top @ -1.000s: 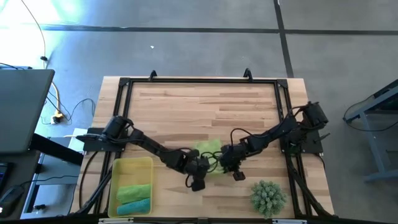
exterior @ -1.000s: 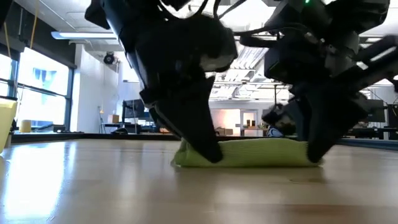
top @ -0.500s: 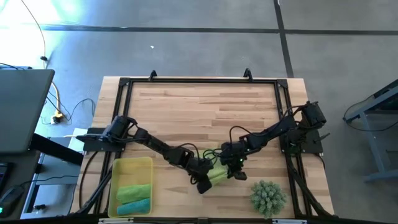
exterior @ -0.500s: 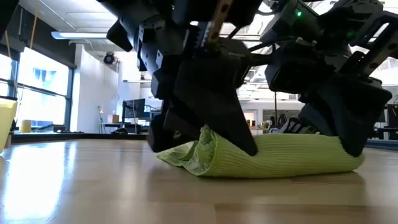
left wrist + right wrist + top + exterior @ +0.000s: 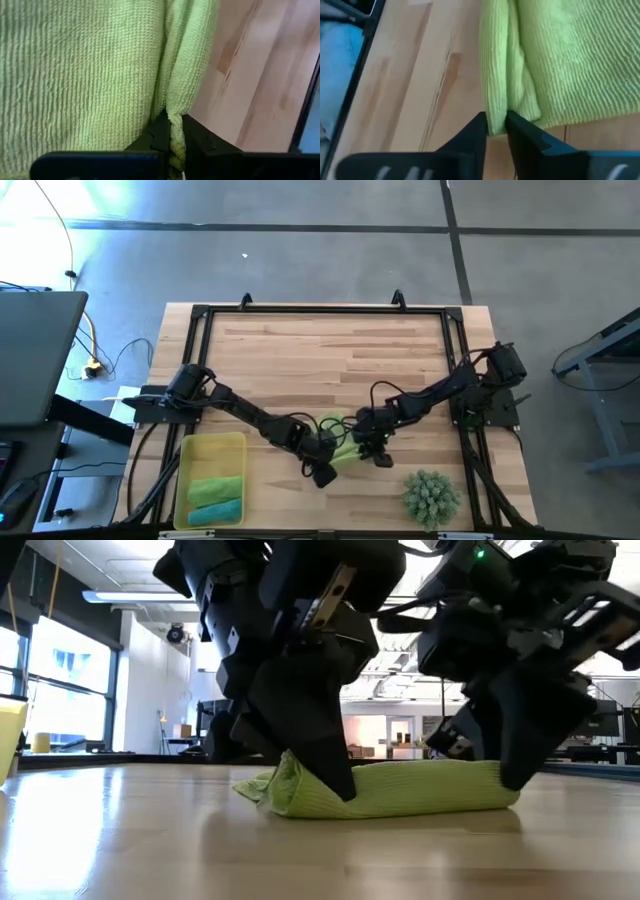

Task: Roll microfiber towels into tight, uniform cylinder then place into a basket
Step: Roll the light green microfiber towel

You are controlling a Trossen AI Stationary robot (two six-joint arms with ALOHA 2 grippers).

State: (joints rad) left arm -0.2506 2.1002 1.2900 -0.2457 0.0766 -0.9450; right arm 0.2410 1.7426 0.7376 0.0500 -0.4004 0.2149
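Green towel [image 5: 400,790], seemingly half rolled, is pinched by both grippers [image 5: 320,464] [image 5: 372,447]; two rolls [image 5: 215,499] already lie in the basket [image 5: 212,445].

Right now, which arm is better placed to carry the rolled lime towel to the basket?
Left, probably: its hand pinches the rolled lime-green microfiber towel at the end nearer the translucent yellow plastic basket.
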